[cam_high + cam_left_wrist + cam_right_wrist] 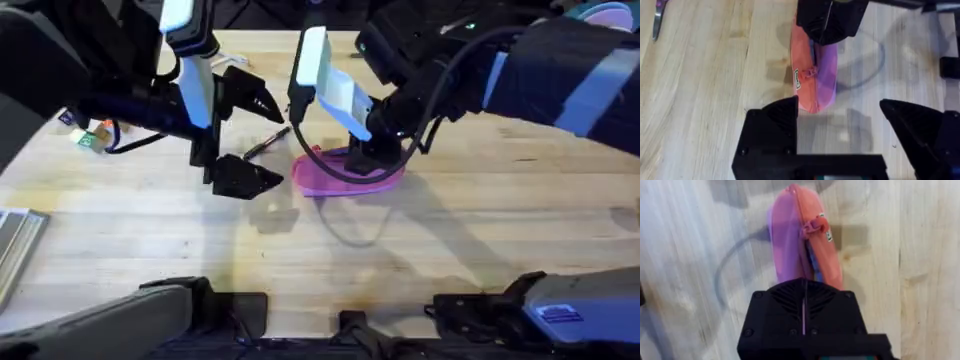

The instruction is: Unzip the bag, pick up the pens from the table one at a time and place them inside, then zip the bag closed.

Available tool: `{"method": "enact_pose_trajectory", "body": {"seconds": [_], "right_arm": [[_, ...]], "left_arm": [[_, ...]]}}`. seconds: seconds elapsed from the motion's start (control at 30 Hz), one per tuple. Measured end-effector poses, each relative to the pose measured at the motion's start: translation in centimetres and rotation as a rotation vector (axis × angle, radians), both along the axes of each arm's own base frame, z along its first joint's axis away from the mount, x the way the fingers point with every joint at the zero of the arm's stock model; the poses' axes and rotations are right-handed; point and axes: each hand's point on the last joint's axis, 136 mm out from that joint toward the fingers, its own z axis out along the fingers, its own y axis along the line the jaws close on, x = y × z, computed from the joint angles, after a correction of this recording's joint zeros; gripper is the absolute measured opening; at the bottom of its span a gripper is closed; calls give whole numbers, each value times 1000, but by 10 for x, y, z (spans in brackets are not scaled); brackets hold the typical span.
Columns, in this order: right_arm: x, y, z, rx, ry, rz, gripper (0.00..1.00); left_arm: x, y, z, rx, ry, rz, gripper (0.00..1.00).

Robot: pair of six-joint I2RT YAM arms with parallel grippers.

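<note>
The pink bag (340,180) lies mid-table, its zip pull (812,225) near one end. The zip is partly open and blue lining (813,264) shows. My right gripper (368,155) is shut on the bag's other end, fingers (785,305) pressed together over the fabric. Left of the bag, my left gripper (262,140) hangs open with its fingertips (777,117) wide apart and nothing between them. One dark pen (268,143) lies on the table (450,250) below that gripper, just left of the bag. In the left wrist view the bag (815,85) lies beyond the open fingers.
Small orange and white items (88,135) sit at the table's left side. A clear plastic box (15,245) is at the lower left edge. Purple-handled scissors (657,20) lie farther off on the wood. A cable's shadow loops in front of the bag.
</note>
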Motion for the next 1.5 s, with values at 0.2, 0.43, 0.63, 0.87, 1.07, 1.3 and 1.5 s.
{"method": "enact_pose_trajectory", "body": {"seconds": [0.2, 0.43, 0.63, 0.87, 1.07, 1.3, 1.5], "right_arm": [[3, 1, 1, 8, -10, -1, 32], [7, 5, 3, 22, -29, -1, 32], [20, 10, 8, 57, -78, -9, 32], [26, 0, 7, 49, -69, -41, 33], [18, -7, -3, 19, -9, -47, 32], [12, -7, -23, -10, 60, -40, 32], [12, -6, -24, -12, 62, -37, 32]], "left_arm": [[0, 0, 0, 0, 0, 0, 992], [0, 0, 0, 0, 0, 0, 993], [0, 0, 0, 0, 0, 0, 993], [0, 0, 0, 0, 0, 0, 993], [0, 0, 0, 0, 0, 0, 993], [0, 0, 0, 0, 0, 0, 993], [0, 0, 0, 0, 0, 0, 993]]}}
